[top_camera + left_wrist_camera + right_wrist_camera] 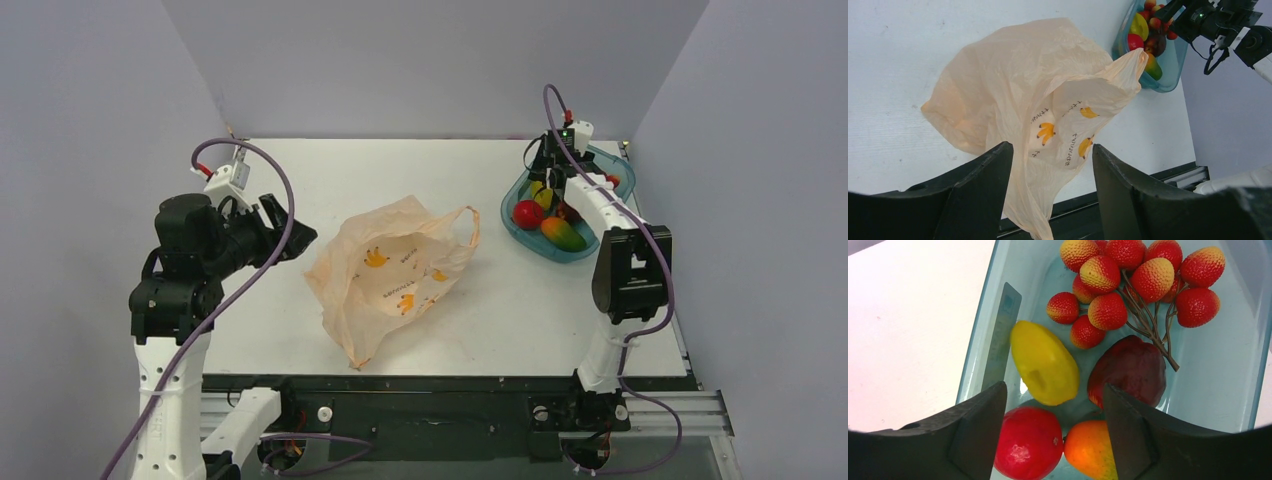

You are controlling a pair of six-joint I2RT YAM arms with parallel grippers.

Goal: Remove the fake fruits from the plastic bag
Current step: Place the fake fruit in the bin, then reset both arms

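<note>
The pale-orange plastic bag [390,270] lies crumpled mid-table with banana prints; no fruit shows through it. It also fills the left wrist view [1018,80]. The fruits lie in a teal tub [520,235]: red berry cluster [1128,285], yellow-green fruit [1044,362], dark maroon fruit [1130,370], red ball [1028,442] and orange-green mango [1088,447]. My left gripper [290,232] is open and empty, left of the bag and apart from it [1052,150]. My right gripper [548,170] is open and empty, hovering over the tub's fruits [1054,390].
The tub sits at the table's back right, close to the right wall. One bag handle [468,222] reaches toward the tub. A black rail [440,385] runs along the table's near edge.
</note>
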